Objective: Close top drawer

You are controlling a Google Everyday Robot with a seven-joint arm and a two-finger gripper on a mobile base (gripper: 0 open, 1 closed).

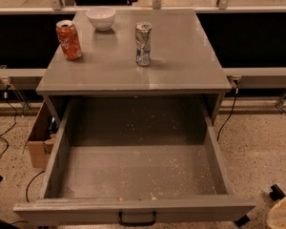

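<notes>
Top drawer (pixel 133 208) wide open, gripper (pixel 283 214) beyond its front right corner

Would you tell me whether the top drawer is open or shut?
Open: the top drawer is pulled far out, speckled floor exposed. The end effector sits lower right, not touching it.

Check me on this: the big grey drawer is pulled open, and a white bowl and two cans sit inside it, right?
Wrong on one count: the camera view shows the white bowl, red can and silver can on the cabinet top, not inside. The top drawer is pulled open, holding only crumbs. The gripper sits at the lower right, apart from the drawer.
</notes>
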